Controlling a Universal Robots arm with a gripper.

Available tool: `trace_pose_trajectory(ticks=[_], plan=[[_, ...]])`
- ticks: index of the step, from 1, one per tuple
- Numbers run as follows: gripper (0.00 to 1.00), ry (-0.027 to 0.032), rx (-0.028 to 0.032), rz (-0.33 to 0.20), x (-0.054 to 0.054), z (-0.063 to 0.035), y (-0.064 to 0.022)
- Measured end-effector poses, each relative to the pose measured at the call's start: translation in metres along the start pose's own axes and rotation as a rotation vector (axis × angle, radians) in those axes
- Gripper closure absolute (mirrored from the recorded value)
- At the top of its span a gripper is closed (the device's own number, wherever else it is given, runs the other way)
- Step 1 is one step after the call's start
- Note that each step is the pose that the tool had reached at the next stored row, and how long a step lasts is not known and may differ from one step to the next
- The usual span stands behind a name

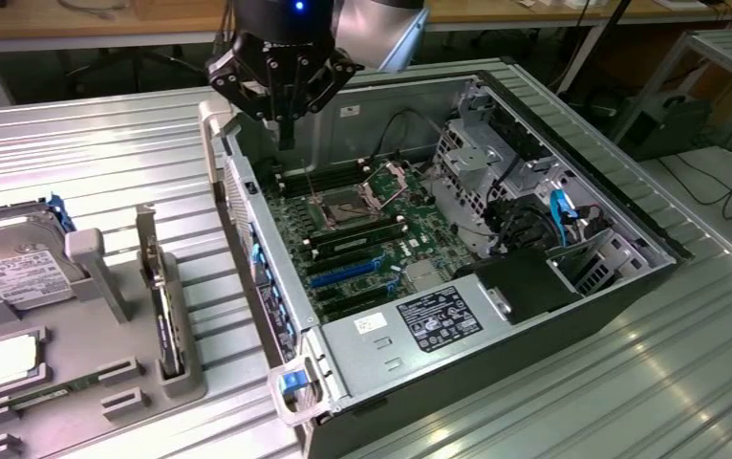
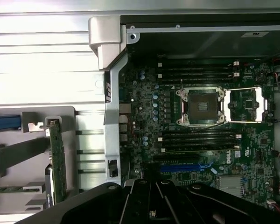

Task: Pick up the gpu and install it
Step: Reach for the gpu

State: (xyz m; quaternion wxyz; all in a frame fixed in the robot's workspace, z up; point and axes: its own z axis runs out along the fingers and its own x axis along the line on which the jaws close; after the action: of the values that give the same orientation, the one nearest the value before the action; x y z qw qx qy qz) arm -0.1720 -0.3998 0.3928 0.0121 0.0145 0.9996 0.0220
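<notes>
Exterior view shows the pincer (image 1: pixel 287 129) hanging above the open computer case (image 1: pixel 254 225), close to the side that faces the grey holder (image 1: pixel 124 387). Its fingers are pressed together and carry nothing. The gpu (image 1: pixel 167 323) stands on edge in a slot of the holder on the desk (image 1: pixel 111 134), just beside the case on the exterior view's left and well apart from the pincer. In the wrist view the gpu (image 2: pixel 57 161) appears as a thin green strip, with the case wall (image 2: pixel 113 116) between it and the motherboard (image 2: pixel 200 140). Judged hazards: a pressed-together pincer lowered onto the card would strike its top edge instead of straddling it. An off-centre grip on so thin a card could tilt it against the slot walls. A low path across to the holder would catch the raised case wall. The hard drive (image 1: pixel 10 263) and the holder's upright posts crowd one side of the card. Open room lies above the holder and above the motherboard, while cables (image 1: pixel 557 215) narrow the case's far side.
</notes>
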Motion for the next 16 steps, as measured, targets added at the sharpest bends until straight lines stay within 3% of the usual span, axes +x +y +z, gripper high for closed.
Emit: trace_pose_trajectory(ticks=[16], plan=[[0.89, 0.0027, -0.0002, -0.008, 0.015, 0.0002, -0.0013]])
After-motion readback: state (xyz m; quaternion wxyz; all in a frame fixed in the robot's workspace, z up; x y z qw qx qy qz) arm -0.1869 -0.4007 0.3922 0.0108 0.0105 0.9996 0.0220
